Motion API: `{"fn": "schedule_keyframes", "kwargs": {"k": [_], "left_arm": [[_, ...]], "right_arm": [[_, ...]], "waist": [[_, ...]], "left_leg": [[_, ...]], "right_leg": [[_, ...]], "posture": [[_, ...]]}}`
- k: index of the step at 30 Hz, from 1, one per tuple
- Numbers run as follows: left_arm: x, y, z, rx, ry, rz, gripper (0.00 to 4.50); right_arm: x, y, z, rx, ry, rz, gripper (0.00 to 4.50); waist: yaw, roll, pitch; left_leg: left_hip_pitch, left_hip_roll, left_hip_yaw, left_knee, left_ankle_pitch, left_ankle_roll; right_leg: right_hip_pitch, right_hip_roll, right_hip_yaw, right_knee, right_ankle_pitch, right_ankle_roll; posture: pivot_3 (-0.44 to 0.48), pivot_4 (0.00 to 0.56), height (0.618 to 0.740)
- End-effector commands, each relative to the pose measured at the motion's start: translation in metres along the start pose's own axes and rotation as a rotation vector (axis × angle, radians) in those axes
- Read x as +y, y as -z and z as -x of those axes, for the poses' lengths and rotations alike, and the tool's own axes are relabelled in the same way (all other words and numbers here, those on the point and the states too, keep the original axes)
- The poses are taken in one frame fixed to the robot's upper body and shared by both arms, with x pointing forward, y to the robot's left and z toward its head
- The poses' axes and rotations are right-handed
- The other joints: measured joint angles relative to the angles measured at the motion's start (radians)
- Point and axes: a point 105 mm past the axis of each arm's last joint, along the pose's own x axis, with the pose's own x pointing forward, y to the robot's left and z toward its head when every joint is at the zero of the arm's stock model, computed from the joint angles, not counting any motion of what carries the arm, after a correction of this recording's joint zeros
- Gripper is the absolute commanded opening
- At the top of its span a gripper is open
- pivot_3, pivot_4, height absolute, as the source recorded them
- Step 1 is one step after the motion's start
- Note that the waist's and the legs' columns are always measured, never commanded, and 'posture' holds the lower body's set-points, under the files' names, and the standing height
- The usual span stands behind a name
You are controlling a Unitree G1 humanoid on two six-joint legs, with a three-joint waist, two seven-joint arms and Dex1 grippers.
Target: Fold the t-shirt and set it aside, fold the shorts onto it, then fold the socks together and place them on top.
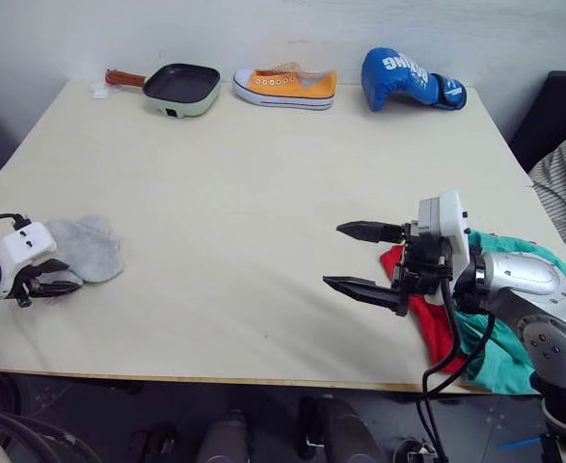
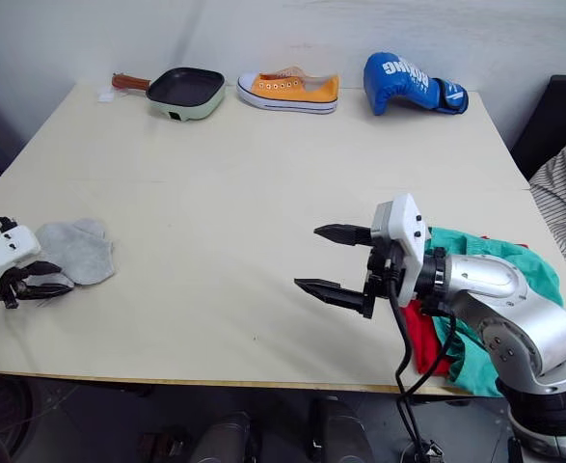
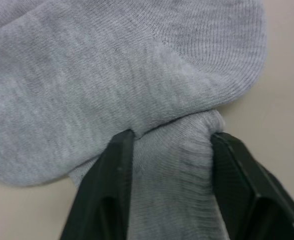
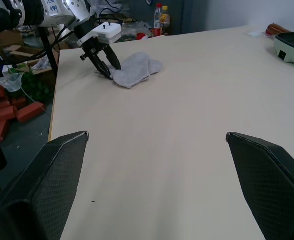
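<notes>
While left hand (image 1: 53,282) pinches socks (image 1: 88,248), right hand (image 1: 362,258) wide apart, well away

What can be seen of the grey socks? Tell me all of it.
The socks are two small light grey ankle socks of soft ribbed knit, lying flat and overlapped on the pale table near its left edge, rounded ends pointing away from the robot. The left gripper is closing on their near end: in the left wrist view the cloth bunches between its black fingers. Nothing else touches them.
</notes>
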Motion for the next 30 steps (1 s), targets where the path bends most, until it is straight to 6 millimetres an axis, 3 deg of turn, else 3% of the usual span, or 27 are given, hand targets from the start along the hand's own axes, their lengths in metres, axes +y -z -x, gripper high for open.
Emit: {"fn": "schedule_keyframes", "kwargs": {"k": [1,4,9,14,19,22,26,30], "left_arm": [[-0.005,0.013,-0.003,0.034,0.006,0.042,0.92],[-0.007,0.014,-0.004,0.031,0.015,0.048,0.04],[-0.009,0.013,-0.003,0.004,0.022,0.088,0.01],[-0.026,0.003,0.001,-0.057,0.116,0.263,0.01],[-0.089,-0.057,0.019,-0.190,0.379,0.428,0.01],[-0.121,-0.080,0.022,-0.171,0.432,0.561,0.01],[-0.141,-0.099,0.004,-0.158,0.408,0.698,0.01],[-0.154,-0.120,-0.017,-0.196,0.400,0.690,0.01]], "right_arm": [[0.004,-0.013,0.004,-0.036,-0.025,0.056,4.50],[0.005,-0.010,0.005,-0.030,-0.039,0.057,4.50],[0.002,-0.006,0.003,-0.020,-0.058,0.052,4.50],[0.000,-0.003,-0.001,-0.021,-0.081,0.055,4.50],[0.002,-0.002,-0.001,-0.021,-0.084,0.040,4.50],[0.006,0.001,0.000,-0.016,-0.084,0.031,4.50],[0.006,0.003,-0.001,-0.018,-0.070,0.022,4.50],[0.007,0.006,-0.001,-0.016,-0.062,0.018,4.50]], "waist": [[0.000,0.000,0.000],[0.000,0.000,0.000],[0.000,0.000,0.000],[-0.003,0.001,0.000],[-0.006,0.001,0.001],[0.004,0.001,0.001],[0.004,0.003,0.002],[0.000,0.001,0.002]], "left_leg": [[0.000,0.000,0.000,0.000,0.000,0.000],[0.000,0.000,0.000,0.000,0.000,0.000],[0.000,0.000,0.000,0.000,0.000,0.000],[0.000,0.000,0.000,0.000,0.000,0.000],[-0.001,0.001,0.000,0.000,0.000,-0.001],[-0.003,0.000,-0.005,0.002,0.000,-0.001],[0.000,-0.002,-0.006,0.002,-0.001,0.002],[-0.001,-0.001,-0.006,0.003,-0.001,0.001]], "right_leg": [[0.000,0.000,0.000,0.000,0.000,0.000],[0.000,0.000,0.000,0.000,0.000,0.000],[0.000,0.000,0.000,0.000,0.000,0.000],[0.000,0.000,0.001,0.000,0.000,0.000],[0.000,-0.001,0.002,-0.001,0.000,0.000],[0.001,-0.001,0.003,-0.003,0.000,0.000],[0.006,-0.001,0.005,-0.003,0.000,0.001],[0.005,0.002,0.006,-0.002,0.001,0.002]], "posture": [[0.000,0.150,0.740],[0.000,0.150,0.740],[0.000,0.150,0.740],[0.000,0.150,0.740],[0.000,0.150,0.740],[0.000,0.150,0.740],[0.000,0.150,0.740],[0.000,0.150,0.740]]}}
